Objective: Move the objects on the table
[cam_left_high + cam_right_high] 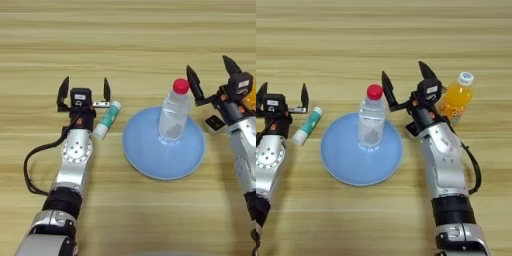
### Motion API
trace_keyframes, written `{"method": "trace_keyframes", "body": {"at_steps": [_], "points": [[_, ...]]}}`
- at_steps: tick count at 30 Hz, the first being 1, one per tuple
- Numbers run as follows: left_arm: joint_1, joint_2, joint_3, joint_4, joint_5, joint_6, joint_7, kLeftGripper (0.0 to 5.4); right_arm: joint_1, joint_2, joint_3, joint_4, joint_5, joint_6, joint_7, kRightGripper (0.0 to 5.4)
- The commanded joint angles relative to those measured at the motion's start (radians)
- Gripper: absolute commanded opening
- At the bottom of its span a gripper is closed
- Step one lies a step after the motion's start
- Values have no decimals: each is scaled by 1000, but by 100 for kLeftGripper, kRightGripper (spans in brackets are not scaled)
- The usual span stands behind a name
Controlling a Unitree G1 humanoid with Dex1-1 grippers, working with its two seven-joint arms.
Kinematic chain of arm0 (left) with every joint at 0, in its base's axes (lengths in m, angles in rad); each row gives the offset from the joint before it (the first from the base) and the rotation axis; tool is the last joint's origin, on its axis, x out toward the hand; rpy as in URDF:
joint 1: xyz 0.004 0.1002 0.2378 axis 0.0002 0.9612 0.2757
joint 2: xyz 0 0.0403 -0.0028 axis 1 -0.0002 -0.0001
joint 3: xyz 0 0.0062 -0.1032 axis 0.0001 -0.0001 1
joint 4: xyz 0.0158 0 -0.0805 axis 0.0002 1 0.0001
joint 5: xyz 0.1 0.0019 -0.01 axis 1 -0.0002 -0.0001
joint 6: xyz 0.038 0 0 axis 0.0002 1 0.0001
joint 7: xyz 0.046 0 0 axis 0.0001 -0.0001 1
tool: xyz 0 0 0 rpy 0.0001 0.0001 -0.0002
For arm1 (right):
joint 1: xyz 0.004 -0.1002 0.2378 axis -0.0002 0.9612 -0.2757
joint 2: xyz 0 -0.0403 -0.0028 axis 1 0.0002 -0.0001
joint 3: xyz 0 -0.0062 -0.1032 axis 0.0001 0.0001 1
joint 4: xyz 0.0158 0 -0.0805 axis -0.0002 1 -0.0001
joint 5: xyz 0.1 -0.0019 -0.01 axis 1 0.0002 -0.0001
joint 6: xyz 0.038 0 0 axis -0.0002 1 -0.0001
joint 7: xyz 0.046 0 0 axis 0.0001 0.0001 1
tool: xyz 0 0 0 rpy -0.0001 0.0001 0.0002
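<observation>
A clear plastic bottle with a red cap [175, 116] [372, 120] stands upright on a blue plate [150, 160] [341, 165] in the middle of the table [125, 30]. A small orange-juice bottle with a white cap [456, 100] stands to the right, just behind my right arm. My right gripper [405, 80] [211, 74] is open, level with the red cap and just right of it, touching nothing. My left gripper [84, 91] [283, 94] is open at the left, with nothing between its fingers.
A small green-and-white tube [108, 119] [308, 126] lies on the table just right of my left gripper, between it and the plate. A small white-and-black object [215, 124] lies under my right wrist. A black cable [31, 165] loops beside my left arm.
</observation>
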Motion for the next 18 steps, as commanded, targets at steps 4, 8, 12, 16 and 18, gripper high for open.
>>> {"method": "trace_keyframes", "body": {"at_steps": [4,8,12,16,18], "points": [[10,6,-19,-15,47,-38,19,540,-100,-34,-41,214,-23,-49,-16,537],[13,8,-21,-24,43,-53,11,540,-127,-41,-30,310,-71,-55,-46,537],[25,5,-41,-56,26,-87,-32,540,-151,-41,-5,418,-122,-49,-66,537],[54,-5,-68,-135,-38,-84,-122,540,-169,-38,0,466,-136,-68,-75,537],[74,1,-81,-183,-72,-68,-180,540,-178,-35,3,491,-144,-75,-81,537]]}}
